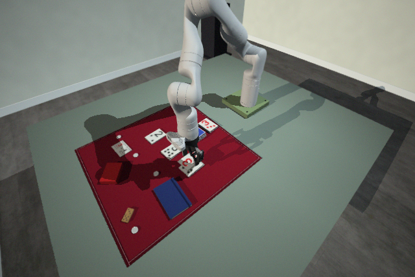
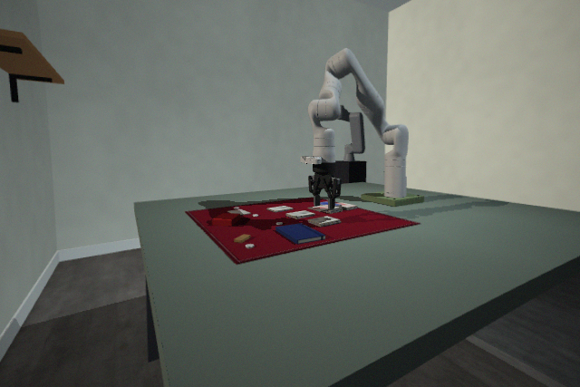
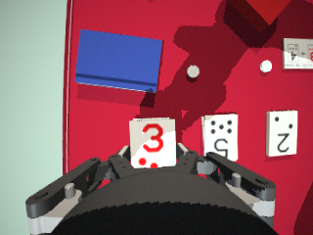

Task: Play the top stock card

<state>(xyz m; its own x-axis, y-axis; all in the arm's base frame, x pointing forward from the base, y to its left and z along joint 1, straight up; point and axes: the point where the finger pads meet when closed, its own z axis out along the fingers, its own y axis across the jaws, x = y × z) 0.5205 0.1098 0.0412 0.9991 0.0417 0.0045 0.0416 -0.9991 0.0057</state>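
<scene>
My gripper [image 1: 193, 158] [image 2: 323, 199] [image 3: 153, 151] is shut on a face-up red 3 card [image 1: 187, 161] [image 3: 153, 142]. It holds the card a little above the pile topped by a black 4 [image 1: 194, 170] [image 2: 323, 220], which the card almost hides in the wrist view. A black 5 pile [image 1: 170, 150] [image 3: 220, 136] and a black 2 pile [image 1: 155, 135] [image 3: 282, 132] lie beside it on the red mat [image 1: 218, 167] [image 3: 98, 147]. The blue-backed stock [image 1: 201, 132] lies behind the arm, with a red 3 pile [image 1: 207, 124] next to it.
A blue book [image 1: 172, 198] [image 2: 298, 233] [image 3: 119, 60] lies near the mat's front. A red box [image 1: 111, 172] [image 2: 222, 219], a single card [image 1: 121, 148] [image 3: 298, 53], a wooden block [image 1: 127, 215] and several white chips [image 1: 155, 173] [image 3: 193, 71] lie to the left.
</scene>
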